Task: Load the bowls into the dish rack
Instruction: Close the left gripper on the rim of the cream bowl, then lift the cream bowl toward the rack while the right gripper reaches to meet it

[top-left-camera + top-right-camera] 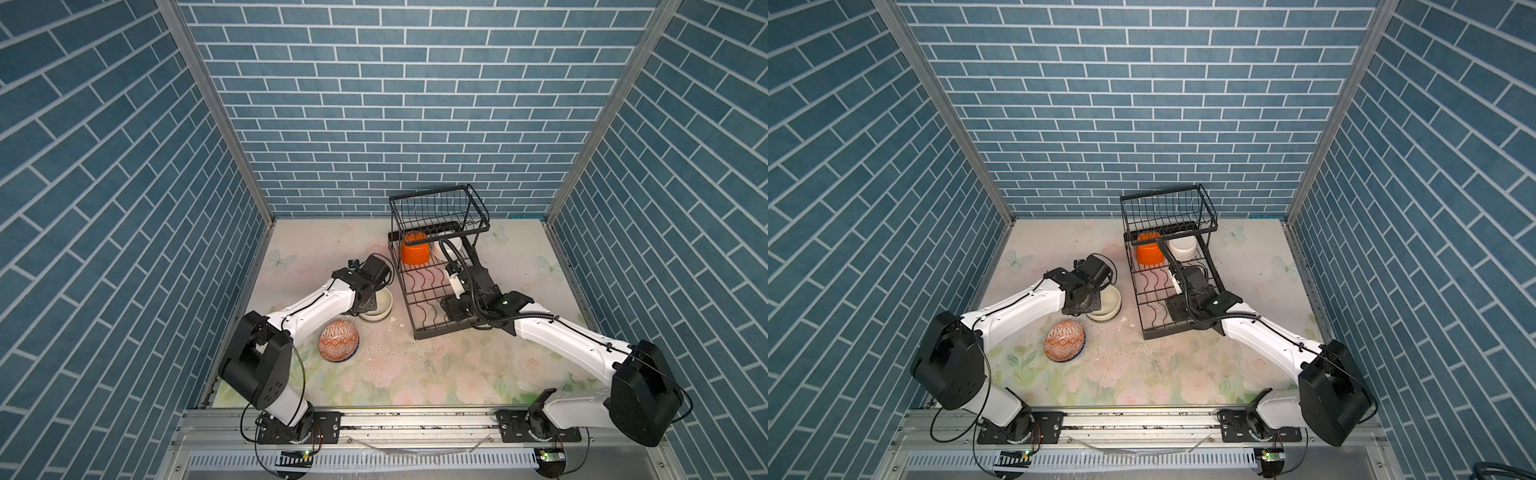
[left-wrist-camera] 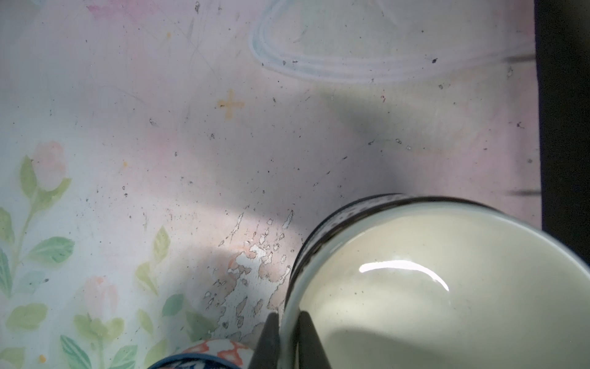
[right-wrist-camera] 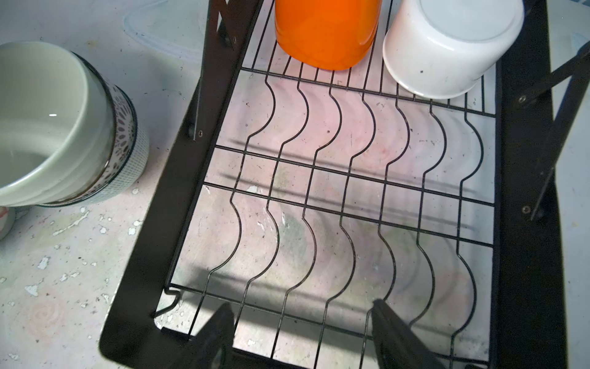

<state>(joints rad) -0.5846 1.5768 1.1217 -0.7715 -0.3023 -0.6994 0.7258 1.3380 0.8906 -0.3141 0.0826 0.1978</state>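
Left end effector (image 2: 289,332) pinches cream bowl (image 2: 447,287) rim; right end effector (image 3: 300,332) open, empty.
Cream bowl on counter (image 1: 415,374) beside dish rack (image 1: 428,291). Orange bowl (image 1: 414,254), white bowl (image 3: 453,48) inverted at rack's far end. Patterned bowl (image 1: 338,340) nearer, on counter.

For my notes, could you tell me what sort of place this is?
Probably a robot test cell dressed as a kitchen: printed blue brick walls, a floral table and a dish rack.
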